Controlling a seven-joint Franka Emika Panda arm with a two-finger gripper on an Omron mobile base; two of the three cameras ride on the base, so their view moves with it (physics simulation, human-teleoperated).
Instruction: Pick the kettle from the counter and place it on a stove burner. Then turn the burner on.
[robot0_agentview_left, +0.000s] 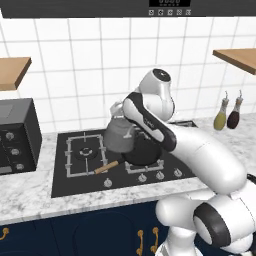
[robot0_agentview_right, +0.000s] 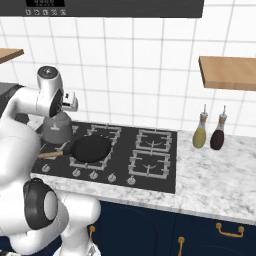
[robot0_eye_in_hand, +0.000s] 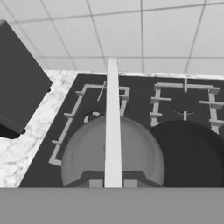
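The grey kettle (robot0_agentview_left: 118, 138) hangs by its thin arched handle (robot0_eye_in_hand: 112, 122) from my gripper (robot0_agentview_left: 118, 113), which is shut on the handle's top. It hovers over the left side of the black cooktop (robot0_agentview_left: 62, 177), just right of the front-left stove burner (robot0_agentview_left: 86, 152) and close against the black frying pan (robot0_agentview_left: 146, 151). In the hand view the kettle's rounded body (robot0_eye_in_hand: 85, 153) lies directly below my gripper (robot0_eye_in_hand: 112, 181), and a burner head (robot0_eye_in_hand: 92, 117) peeks out behind it. From the right base view the kettle (robot0_agentview_right: 56, 129) sits under the hand (robot0_agentview_right: 68, 102). I cannot tell whether its base touches the grate.
The pan's wooden handle (robot0_agentview_left: 106, 167) points front-left. Knobs (robot0_agentview_left: 142, 177) line the cooktop's front edge. A dark oven box (robot0_agentview_left: 15, 135) stands on the counter (robot0_agentview_left: 30, 195) at left. Two bottles (robot0_agentview_right: 200, 134) (robot0_agentview_right: 218, 136) stand at right. The right burners (robot0_agentview_right: 152, 140) are bare.
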